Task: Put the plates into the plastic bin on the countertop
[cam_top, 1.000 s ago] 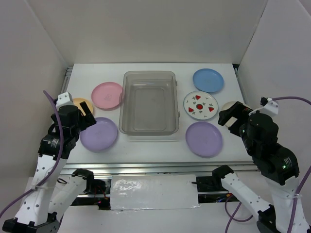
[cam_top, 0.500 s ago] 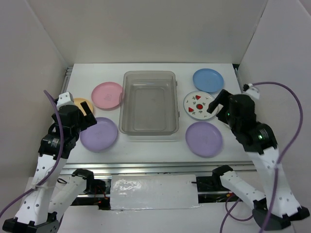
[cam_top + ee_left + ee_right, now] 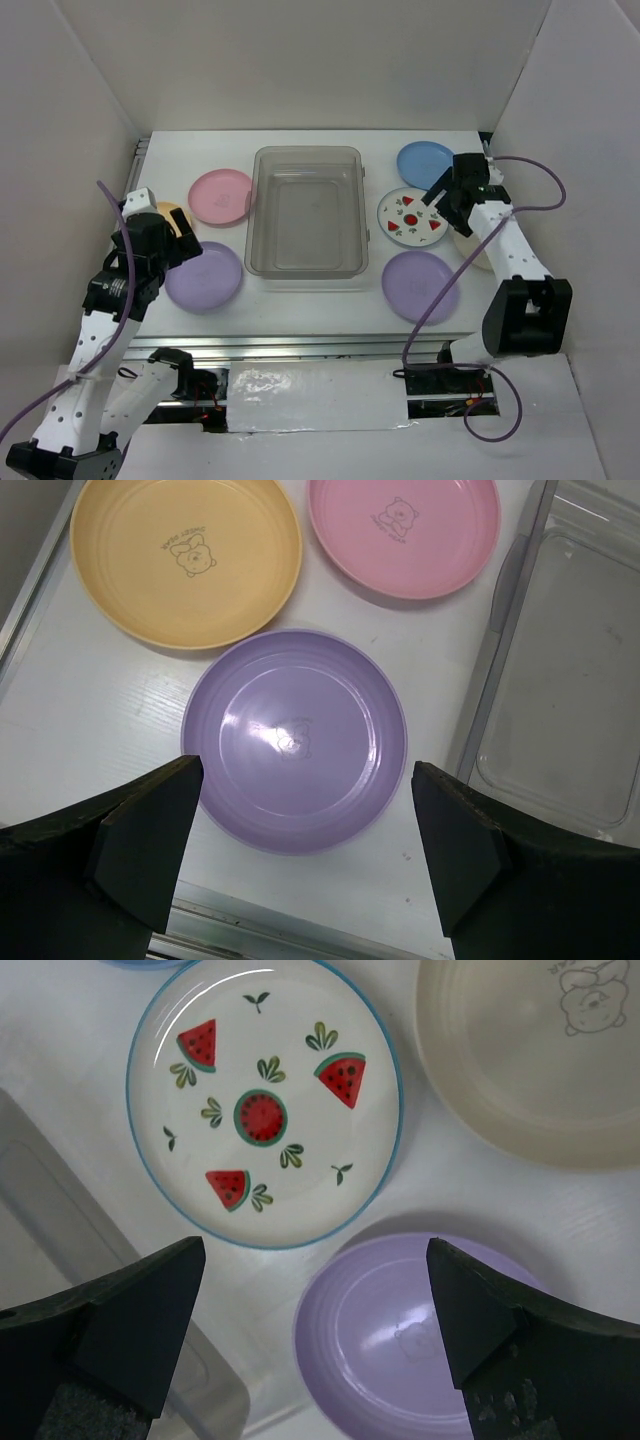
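**Reaching for a first plate: all seven plates lie on the table and none is in the bin.**

The plastic bin (image 3: pixel 256 215) sits mid-table (image 3: pixel 330 300) with nothing inside. Toward the left edge lie the pink plate (image 3: pixel 220 196), the orange-yellow plate (image 3: pixel 185 560) and the left lavender plate (image 3: pixel 205 277). Toward the right edge lie the blue plate (image 3: pixel 428 165), the fruit-patterned plate (image 3: pixel 410 218), the cream plate (image 3: pixel 530 1060) and the right lavender plate (image 3: pixel 420 286). The left gripper (image 3: pixel 305 845) hangs over the left lavender plate near the front edge, jaws spread wide and holding nothing. The right gripper (image 3: pixel 310 1330) hovers above where the fruit-patterned plate and the right lavender plate meet, equally wide and holding nothing. I judge this to be the approach before any grasp. Next, a gripper likely has to descend onto one plate's rim, pinch that shallow edge, lift it and carry it over the bin wall.
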You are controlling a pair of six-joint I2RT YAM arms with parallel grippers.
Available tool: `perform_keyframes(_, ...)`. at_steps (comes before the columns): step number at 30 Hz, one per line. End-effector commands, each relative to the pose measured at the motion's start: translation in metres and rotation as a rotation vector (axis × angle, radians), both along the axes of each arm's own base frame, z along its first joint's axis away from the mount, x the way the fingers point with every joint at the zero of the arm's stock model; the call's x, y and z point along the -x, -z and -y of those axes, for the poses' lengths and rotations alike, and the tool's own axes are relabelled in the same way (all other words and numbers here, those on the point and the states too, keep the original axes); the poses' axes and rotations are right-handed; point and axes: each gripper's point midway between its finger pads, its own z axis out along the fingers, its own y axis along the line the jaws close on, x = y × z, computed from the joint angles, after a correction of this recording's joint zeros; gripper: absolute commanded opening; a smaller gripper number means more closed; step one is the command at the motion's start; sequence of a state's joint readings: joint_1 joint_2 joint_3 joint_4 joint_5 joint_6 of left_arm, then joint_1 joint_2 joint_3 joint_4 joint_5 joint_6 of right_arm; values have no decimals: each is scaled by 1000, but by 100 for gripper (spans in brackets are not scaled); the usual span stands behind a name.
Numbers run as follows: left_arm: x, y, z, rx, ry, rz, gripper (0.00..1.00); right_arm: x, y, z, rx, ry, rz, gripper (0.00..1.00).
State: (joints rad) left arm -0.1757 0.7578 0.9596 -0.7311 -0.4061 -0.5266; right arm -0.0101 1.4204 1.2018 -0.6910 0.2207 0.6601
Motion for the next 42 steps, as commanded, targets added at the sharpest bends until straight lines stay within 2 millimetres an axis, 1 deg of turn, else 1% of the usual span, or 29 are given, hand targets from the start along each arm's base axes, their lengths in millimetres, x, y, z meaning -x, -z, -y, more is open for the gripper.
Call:
perform_keyframes(1, -9, -11, 6, 11, 33, 44, 99, -24, 20, 0, -68, 32, 35, 100)
perform_keyframes(2, -9, -11, 8, 10, 42, 44, 99, -26, 37, 1, -86, 43, 2, 100)
perform_keyframes(4, -10, -12, 9, 15, 52, 47, 99, -27, 55, 4, -88, 68, -33, 100)
perform_keyframes(5, -9, -11, 10, 16, 53, 46, 99, -26, 68, 7, -83, 90, -68, 100)
perform_keyframes(6, -10, -13, 11, 18, 58, 52, 99, -26, 74, 11, -77, 105, -76, 100)
perform_keyframes(8, -10, -12, 12, 17, 68, 49, 99, -27, 92, 10, -87, 94, -92, 100)
perform_keyframes(9, -10, -12, 14, 22, 80, 51, 99, -30, 96, 10, -96, 89, -90, 100)
perform_keyframes(10, -11, -11, 15, 22, 90, 48, 99, -28, 107, 10, -96, 85, -117, 99)
perform_keyframes(15, -14, -8, 23, 32, 133, 31, 99, -28, 128, 12, -102, 90, -144, 97)
perform_keyframes(16, -15, -8, 24, 33, 139, 31, 99, -28, 132, 12, -108, 90, -158, 95)
perform_keyframes(20, -15, -9, 25, 35, 147, 37, 99, -28, 134, 17, -107, 98, -180, 88)
perform_keyframes(22, -15, -8, 25, 35, 146, 36, 99, -26, 136, 18, -113, 95, -204, 79)
perform_keyframes(23, -14, -8, 25, 36, 145, 34, 99, -26, 136, 18, -118, 97, -211, 73)
perform_keyframes(24, -14, -9, 24, 35, 142, 36, 99, -24, 138, 20, -117, 98, -229, 64)
perform_keyframes(25, -14, -9, 24, 35, 140, 37, 99, -24, 138, 20, -116, 96, -236, 64)
perform_keyframes(26, -13, -9, 24, 35, 138, 37, 99, -22, 138, 22, -111, 101, -248, 55)
perform_keyframes(27, -13, -9, 24, 34, 138, 38, 99, -21, 140, 24, -109, 102, -261, 50)
perform_keyframes(28, -12, -11, 23, 33, 136, 44, 99, -20, 142, 24, -103, 90, -276, 39)
perform_keyframes(30, -12, -11, 22, 33, 132, 48, 99, -17, 144, 25, -97, 86, -292, 28)
perform_keyframes(31, -12, -11, 22, 32, 131, 50, 99, -15, 145, 26, -94, 79, -297, 16)
perform_keyframes(32, -11, -12, 21, 32, 127, 52, 99, -13, 147, 25, -97, 76, -302, 8)
perform_keyframes(33, -11, -12, 22, 31, 129, 51, 99, -12, 146, 25, -100, 77, -299, 0)
perform_keyframes(35, -12, -11, 22, 31, 131, 48, 99, -10, 142, 23, -103, 70, -287, 0)
perform_keyframes(36, -12, -12, 22, 32, 128, 49, 99, -12, 131, 23, -102, 79, -250, 0)
perform_keyframes(38, -13, -10, 22, 31, 130, 42, 99, -15, 119, 21, -106, 79, -209, 0)
perform_keyframes(39, -13, -10, 22, 32, 132, 41, 99, -18, 101, 19, -117, 84, -164, 0)
perform_keyframes(40, -13, -10, 22, 31, 133, 42, 99, -20, 91, 18, -122, 83, -139, 0)
perform_keyframes(41, -13, -10, 22, 31, 130, 42, 99, -24, 75, 17, -125, 85, -104, 0)
perform_keyframes(42, -13, -10, 22, 32, 128, 42, 99, -27, 52, 16, -123, 93, -47, 0)
